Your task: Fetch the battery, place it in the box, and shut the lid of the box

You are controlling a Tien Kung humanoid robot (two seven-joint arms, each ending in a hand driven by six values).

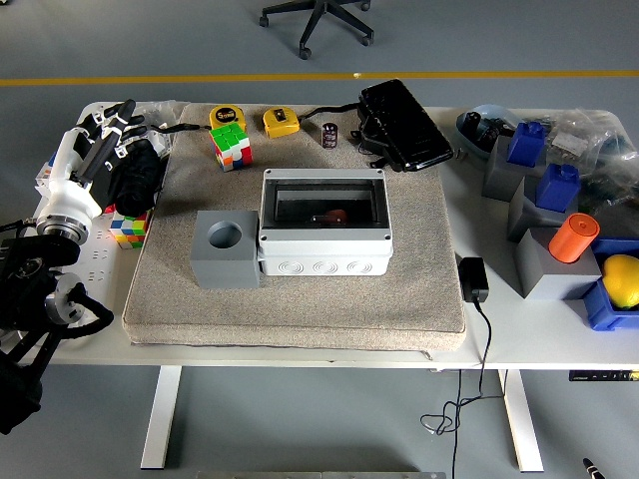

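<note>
A small dark cylindrical battery (329, 135) stands upright at the back of the beige mat (300, 299), behind the grey box (324, 246). The box sits mid-mat, and a small dark reddish object (329, 216) shows in its dark interior. Whether a clear lid covers the box I cannot tell. My left hand (108, 128), white with black fingers, hovers over the table's far left corner. Its fingers are stretched out and hold nothing, well away from the battery and the box. My right arm is out of sight.
A grey block with a round hole (226, 249) touches the box's left side. A Rubik's cube (231, 146), two yellow tape measures (227, 116) (281, 122) and a black case (402, 125) line the back. Another cube (130, 226) lies under my left arm. A power adapter (472, 278) and an orange cylinder (573, 238) are at the right.
</note>
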